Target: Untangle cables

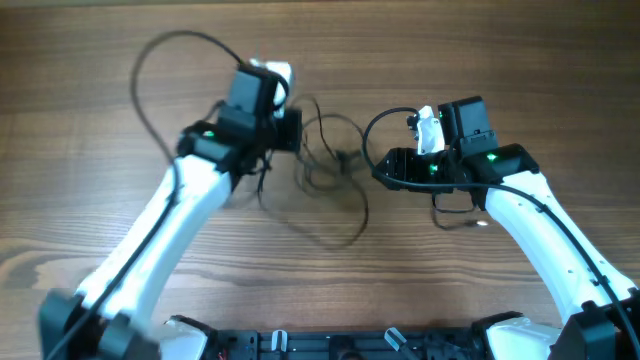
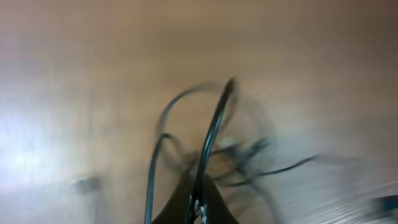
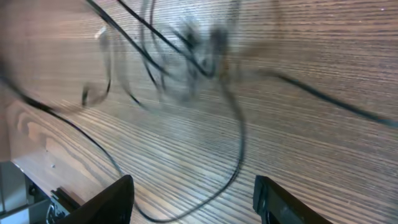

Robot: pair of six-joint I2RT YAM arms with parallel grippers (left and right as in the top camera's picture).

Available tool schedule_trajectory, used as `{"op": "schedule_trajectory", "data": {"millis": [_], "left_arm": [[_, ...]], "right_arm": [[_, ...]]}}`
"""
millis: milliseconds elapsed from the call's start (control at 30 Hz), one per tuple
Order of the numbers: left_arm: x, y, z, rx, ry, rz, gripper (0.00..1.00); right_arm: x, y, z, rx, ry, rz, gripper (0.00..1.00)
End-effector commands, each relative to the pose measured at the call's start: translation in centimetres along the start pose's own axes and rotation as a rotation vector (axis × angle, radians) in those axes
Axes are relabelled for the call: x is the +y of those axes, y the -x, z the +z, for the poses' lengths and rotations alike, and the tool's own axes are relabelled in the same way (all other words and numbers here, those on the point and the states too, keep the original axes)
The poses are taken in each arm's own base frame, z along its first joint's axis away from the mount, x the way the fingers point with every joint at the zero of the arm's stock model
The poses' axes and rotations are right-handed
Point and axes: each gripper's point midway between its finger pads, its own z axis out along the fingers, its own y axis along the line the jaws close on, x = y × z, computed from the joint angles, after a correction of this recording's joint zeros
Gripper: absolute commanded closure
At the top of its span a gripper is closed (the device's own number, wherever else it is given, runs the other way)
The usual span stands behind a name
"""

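Note:
Thin black cables (image 1: 331,166) lie in a loose tangle on the wooden table between the two grippers. My left gripper (image 1: 296,132) is at the tangle's left edge. In the blurred left wrist view its jaws (image 2: 199,202) are shut on one cable strand (image 2: 214,127) that rises away from them. My right gripper (image 1: 382,172) is just right of the tangle, open and empty. In the right wrist view its fingers (image 3: 196,202) straddle a cable loop (image 3: 239,146) lying on the table, with the knot (image 3: 199,40) farther ahead.
A thicker black wire (image 1: 150,70) loops off the left arm at the back left, and another (image 1: 375,125) arcs by the right wrist. A thin cable end with a silvery tip (image 1: 481,222) lies beside the right arm.

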Motion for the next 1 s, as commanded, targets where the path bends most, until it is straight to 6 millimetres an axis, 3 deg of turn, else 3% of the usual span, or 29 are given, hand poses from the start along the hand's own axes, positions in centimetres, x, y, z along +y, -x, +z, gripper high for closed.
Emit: {"op": "schedule_trajectory", "data": {"millis": [0,100,167,367,600,967], "left_arm": [[-4.0,7.0,-7.7,-0.251,-0.233,-0.103,0.96],[-6.0,9.6,-11.8,-0.358,-0.414,-0.150,0.96],[-6.3,10.4,-13.1,-0.387,-0.468,-0.186,0.96],[-6.3,9.8,-12.5,-0.338,-0.485,-0.235,0.96],[-8.1,9.1,-12.9,-0.277,-0.595,-0.247,0.96],[-8.1,9.4,-13.0,-0.286,-0.599,-0.248,0.96]], "right_arm": [[0.3,0.3,0.1,-0.002,0.007,-0.002,0.35],[1.3,0.2,0.1,0.008,0.063,-0.008,0.34],[2.8,0.2,-0.1,0.017,0.145,-0.023,0.33],[8.4,0.9,-1.8,0.010,0.464,-0.127,0.32],[9.0,1.9,-2.1,-0.025,0.488,-0.118,0.30],[13.6,-1.9,-1.0,0.066,0.573,-0.297,0.30]]}}
